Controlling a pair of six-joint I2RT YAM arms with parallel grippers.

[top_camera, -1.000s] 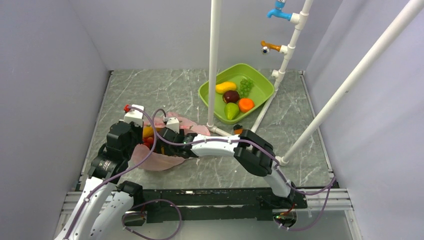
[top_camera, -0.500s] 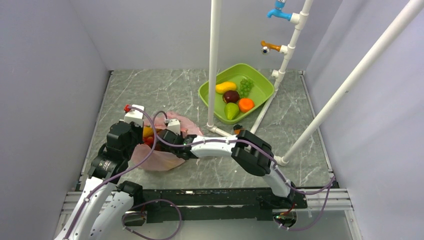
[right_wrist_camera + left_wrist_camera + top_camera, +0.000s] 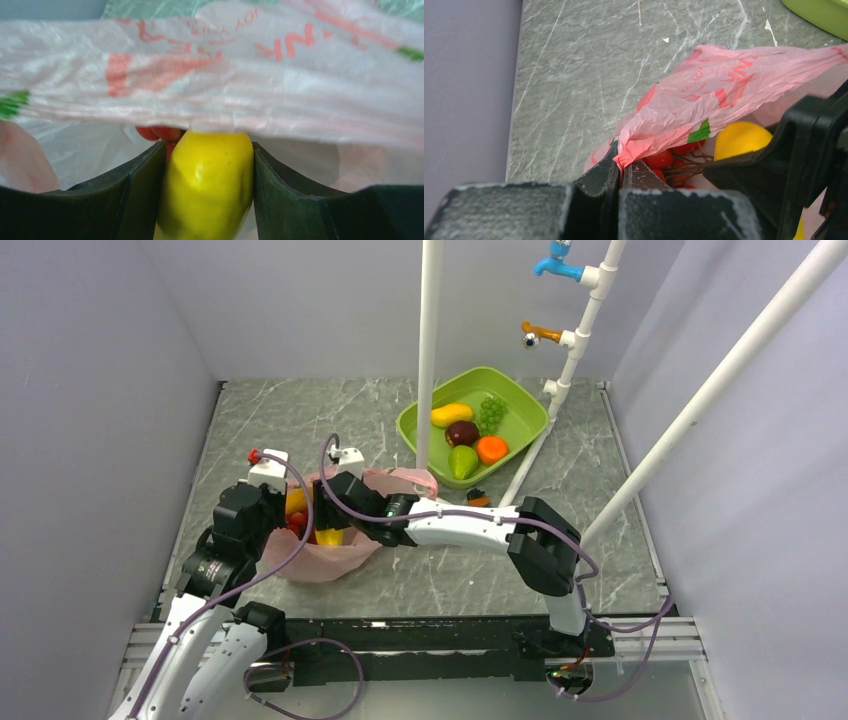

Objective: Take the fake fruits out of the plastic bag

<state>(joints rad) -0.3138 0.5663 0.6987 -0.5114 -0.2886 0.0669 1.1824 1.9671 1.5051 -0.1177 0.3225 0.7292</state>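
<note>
The pink plastic bag (image 3: 325, 560) lies at the near left of the table. My left gripper (image 3: 620, 159) is shut on the bag's rim (image 3: 724, 90) and holds the mouth up. My right gripper (image 3: 209, 145) is inside the bag, shut on a yellow fruit (image 3: 207, 185), which also shows in the left wrist view (image 3: 741, 140). The red tomato cluster (image 3: 664, 160) lies in the bag just behind it. The green pear (image 3: 462, 462) lies in the green tub (image 3: 520, 400). I cannot see a red apple.
The tub at the back right also holds a yellow mango (image 3: 451, 415), a dark maroon fruit (image 3: 461, 433), an orange fruit (image 3: 491, 449) and green grapes (image 3: 491, 412). White pipes (image 3: 428, 370) stand beside the tub, with another diagonal pipe at the right.
My right gripper has moved up and its elbow has swung right. The bag's right edge has lifted. My left arm has stayed put.
</note>
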